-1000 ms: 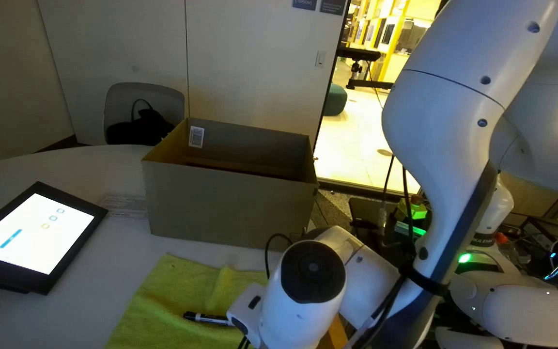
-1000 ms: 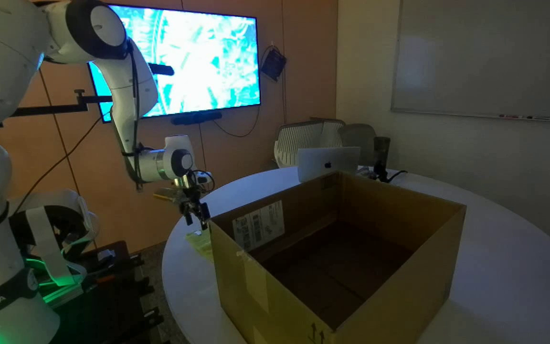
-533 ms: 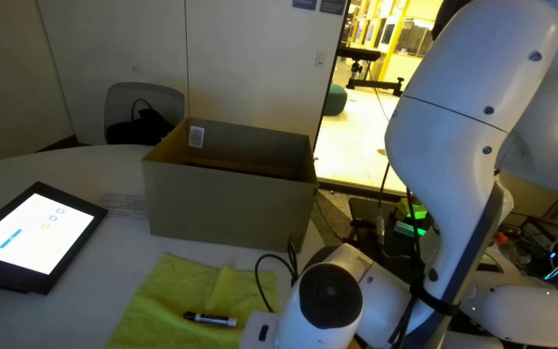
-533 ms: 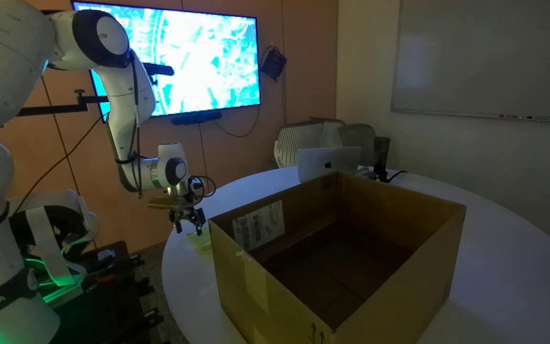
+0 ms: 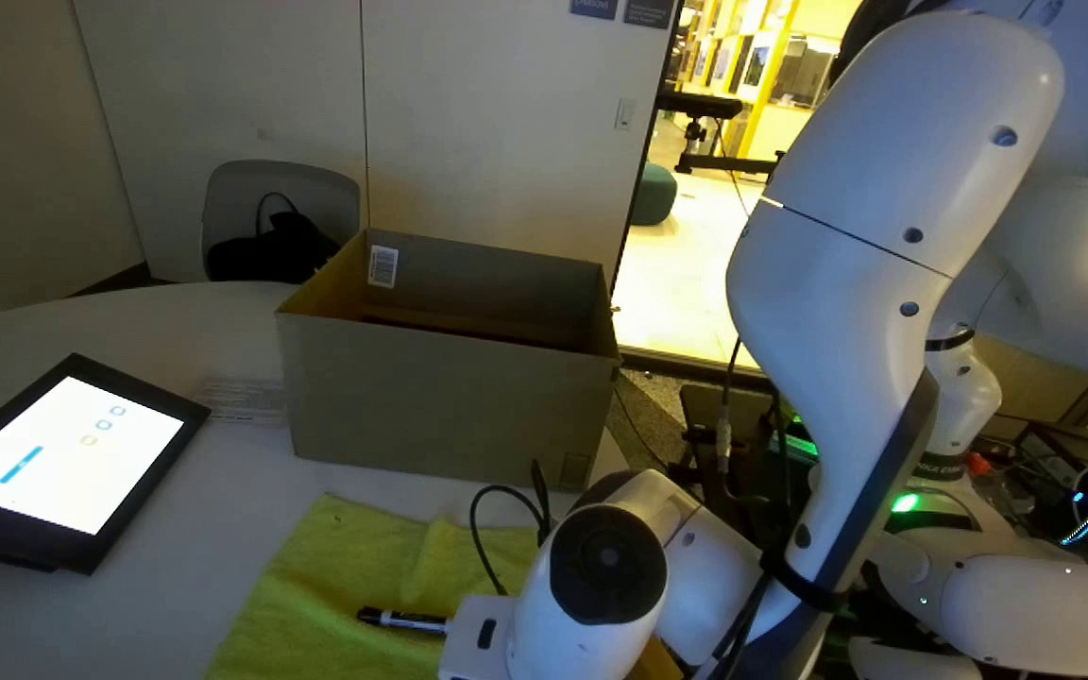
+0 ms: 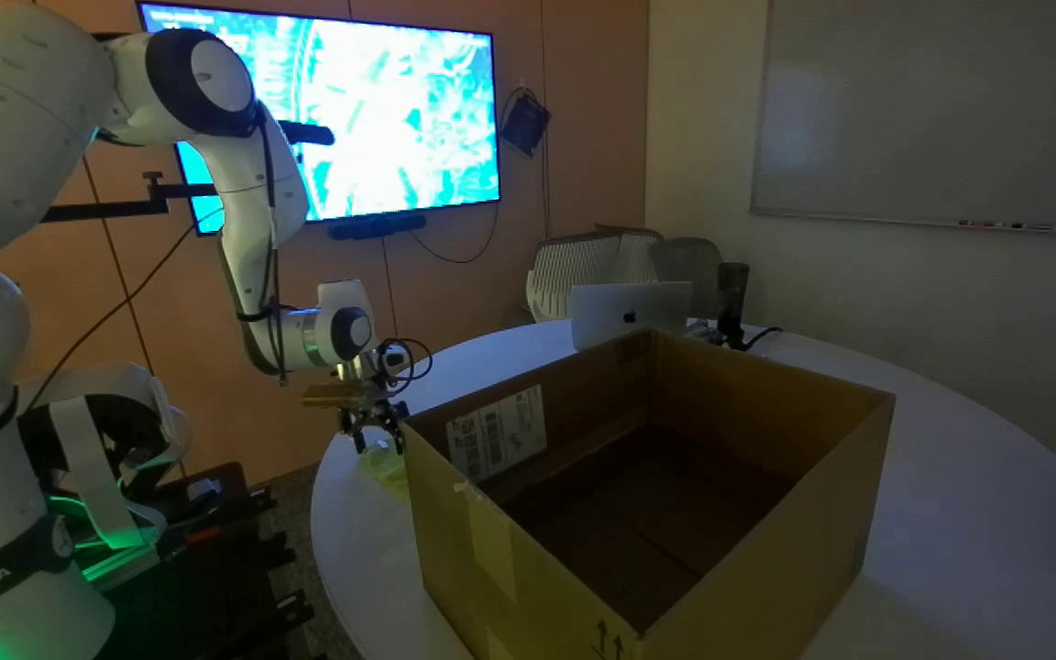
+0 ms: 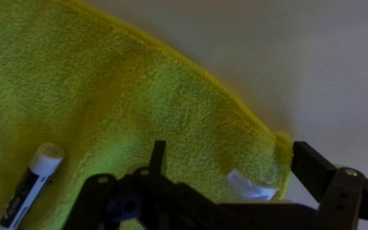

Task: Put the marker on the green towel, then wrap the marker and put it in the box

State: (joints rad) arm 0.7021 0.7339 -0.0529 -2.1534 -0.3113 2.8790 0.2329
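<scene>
The green towel [image 5: 346, 557] lies on the table in front of the box; its edge also shows in an exterior view [image 6: 388, 474]. The marker [image 5: 402, 620], black and white, lies on the towel, partly behind my wrist. In the wrist view the marker [image 7: 27, 188] lies left of my gripper [image 7: 229, 145], outside the jaws. The jaws are wide apart over a towel [image 7: 184, 105] corner with a white tag [image 7: 251, 187], nothing held. In an exterior view the gripper [image 6: 379, 444] hangs low over the towel. The brown box [image 5: 450, 406] stands open beside it, also in an exterior view [image 6: 766, 559].
A black tablet [image 5: 72, 463] with a lit screen lies on the table left of the box. A laptop [image 6: 631, 313] and a dark cylindrical object [image 6: 732, 298] stand behind the box. The box's near corner [image 6: 407, 429] is close to the gripper.
My wrist has moved right then back left in an exterior view, and is lower than a second ago. The gripper has come down and turned. Marker, towel and box have not visibly moved.
</scene>
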